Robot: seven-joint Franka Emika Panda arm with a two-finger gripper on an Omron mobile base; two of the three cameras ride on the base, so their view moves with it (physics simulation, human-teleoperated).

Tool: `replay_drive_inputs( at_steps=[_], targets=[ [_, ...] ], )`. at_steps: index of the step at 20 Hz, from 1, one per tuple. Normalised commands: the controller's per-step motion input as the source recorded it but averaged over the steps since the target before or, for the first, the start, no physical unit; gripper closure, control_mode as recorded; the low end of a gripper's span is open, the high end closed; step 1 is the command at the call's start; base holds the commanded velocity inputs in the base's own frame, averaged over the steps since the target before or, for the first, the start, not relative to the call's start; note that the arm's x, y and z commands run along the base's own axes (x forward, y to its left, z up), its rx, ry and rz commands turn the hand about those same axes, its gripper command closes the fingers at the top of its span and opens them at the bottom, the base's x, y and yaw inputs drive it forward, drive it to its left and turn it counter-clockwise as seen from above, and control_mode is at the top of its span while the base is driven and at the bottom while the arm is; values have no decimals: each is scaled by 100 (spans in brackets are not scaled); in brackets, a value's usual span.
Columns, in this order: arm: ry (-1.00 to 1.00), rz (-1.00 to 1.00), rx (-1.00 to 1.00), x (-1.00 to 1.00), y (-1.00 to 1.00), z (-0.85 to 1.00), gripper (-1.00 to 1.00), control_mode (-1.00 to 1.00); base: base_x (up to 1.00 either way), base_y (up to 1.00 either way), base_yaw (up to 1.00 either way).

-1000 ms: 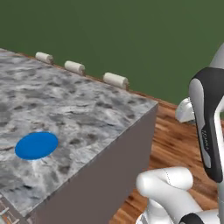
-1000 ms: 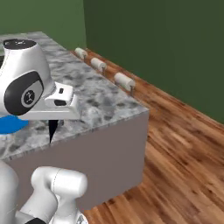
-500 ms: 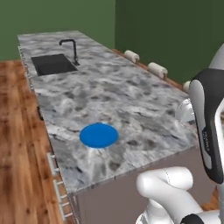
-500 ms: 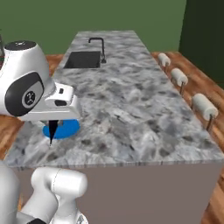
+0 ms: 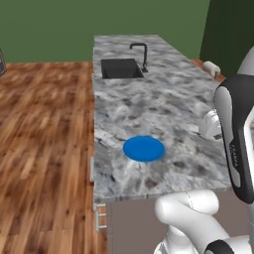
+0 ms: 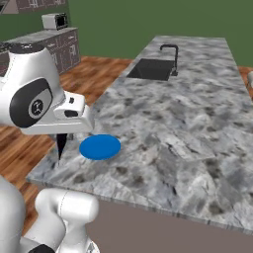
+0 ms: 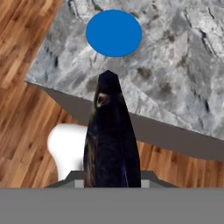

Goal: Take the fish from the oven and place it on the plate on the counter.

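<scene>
Fish (image 7: 111,135) is clamped in the end effector (image 6: 61,148). In hand view the fish runs up the middle of the frame from the bottom edge, dark grey-black, glossy, pointed end toward the plate (image 7: 113,33). Fingers themselves show on both sides of the fish body there.

In right base view the fish shows as a thin dark point hanging straight down under the white hand, at the near left corner of the bench (image 6: 188,128). Its tip sits beside the plate, left of it and apart from it, not touching. Can't tell from this view if the tip is over the stone or past the edge. Hand view suggests the fish reaches across the bench's edge, w/ its pointed end over the stone.

Plate: flat round bright blue, lying on the bench near the near end and close to the floor-side edge. Nothing on it. In left base view it sits at centre frame (image 5: 144,149) w/ bare marbled stone all round.

Bench: long grey-white marbled top. Black sink basin (image 5: 120,68) and black faucet (image 5: 141,52) at the far end, well apart from the plate.

Bkgd: green wall (image 5: 74,25), wood plank floor along the bench. Right base view also has cabinets (image 6: 59,47) far left w/ a small boxy appliance (image 6: 54,21) on top, too small to tell what.
</scene>
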Motion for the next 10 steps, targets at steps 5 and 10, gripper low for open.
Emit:
replay_drive_inputs(
  at_steps=[5, 10],
  targets=[
    [0, 0, 0, 0, 0, 0, 100, 100, 73, 9, 32],
    [0, 0, 0, 0, 0, 0, 100, 100, 37, 0, 2]
  ],
)
